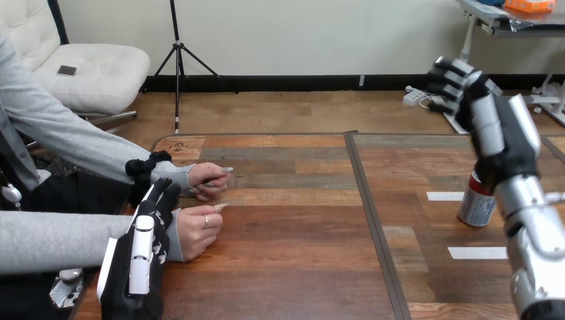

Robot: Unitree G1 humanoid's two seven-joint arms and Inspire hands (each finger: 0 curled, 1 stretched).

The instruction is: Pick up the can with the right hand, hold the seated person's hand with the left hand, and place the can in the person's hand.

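The can [475, 207], white and blue with a red top, stands upright on the right part of the table, partly hidden behind my right forearm. My right hand [496, 117] is raised above and behind it, apart from it, fingers loosely bent and holding nothing. At the left edge my left hand [141, 250] is back-up over the sleeve of the person's nearer forearm, its fingers [162, 198] straight and held above the wrist, not curled round it. The person's nearer hand [197, 231] rests loosely closed on the table. Their farther hand [208, 181] lies just behind it.
Two white tape marks [445, 196] [477, 253] lie on the table beside the can. A dark seam [368, 207] runs front to back through the wooden table [293, 253].
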